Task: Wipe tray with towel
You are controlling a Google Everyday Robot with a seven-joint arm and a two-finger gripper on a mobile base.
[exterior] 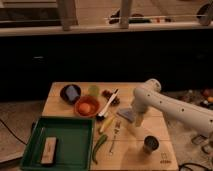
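Observation:
The green tray [64,120] lies at the front left of the wooden table, with a tan wooden block [49,150] inside it. The small grey-blue towel [125,115] lies flat on the table right of centre, well apart from the tray. My white arm reaches in from the right and bends down. My gripper [136,120] hangs at the towel's right edge, close to the table top. Whether it touches the towel cannot be told.
An orange bowl [86,106], a dark bowl [70,93] and a green cup [93,90] stand behind the tray. A white utensil [109,103], a fork [116,131] and a green vegetable [99,145] lie mid-table. A metal cup [151,144] stands front right.

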